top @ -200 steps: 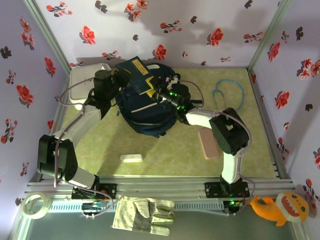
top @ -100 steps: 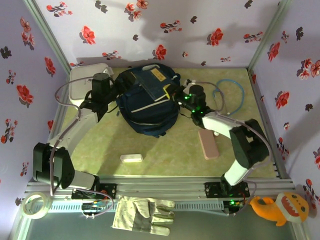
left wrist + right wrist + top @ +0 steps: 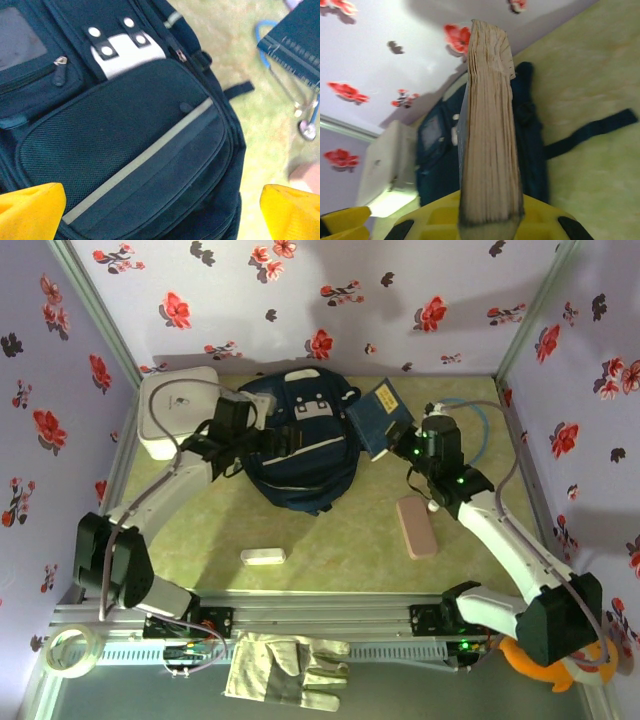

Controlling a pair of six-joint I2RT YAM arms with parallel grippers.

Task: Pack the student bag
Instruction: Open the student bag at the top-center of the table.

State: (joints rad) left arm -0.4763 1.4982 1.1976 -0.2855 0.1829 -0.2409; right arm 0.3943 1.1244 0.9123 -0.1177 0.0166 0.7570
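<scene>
R gripper (image 3: 490,220) clamped on book (image 3: 380,418), held edge-on just right of bag (image 3: 300,475), prob. to slide in narrow side first | L gripper (image 3: 160,212) wide open over front pocket (image 3: 125,150), empty, free to open bag | bag back-centre of table (image 3: 330,540)

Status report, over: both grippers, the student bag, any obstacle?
Left gripper open above dark navy fabric backpack. Right gripper shut on dark blue book, beside backpack, not packed. No obstacle between them.

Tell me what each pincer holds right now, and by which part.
The right pincer clamps a dark blue book across its covers at the end nearest the wrist. The left pincer is open above the student bag, holding nothing.
</scene>
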